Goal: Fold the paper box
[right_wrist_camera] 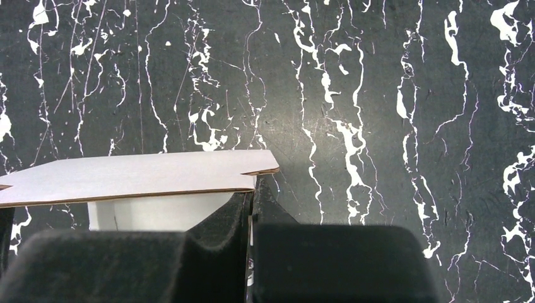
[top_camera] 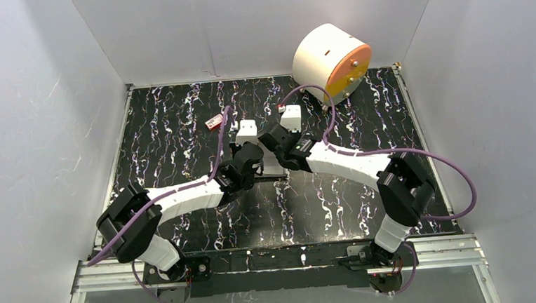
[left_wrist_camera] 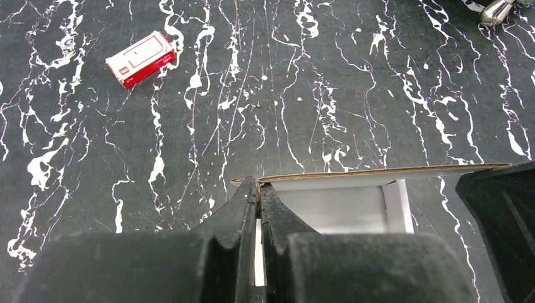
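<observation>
Shows a half-folded paper box [left_wrist_camera: 340, 205] at the middle of the worktop [top_camera: 180, 143], left pincer [left_wrist_camera: 258, 196] and right pincer [right_wrist_camera: 252, 202] each clamped on an opposite edge. Looks light, thin, easily creased; best gripped beside fold lines.

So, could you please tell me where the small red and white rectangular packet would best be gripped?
Across its two long edges, straight down from above: the red and white packet lies flat and skewed on the black marbled table, with bare surface all round it.
</observation>
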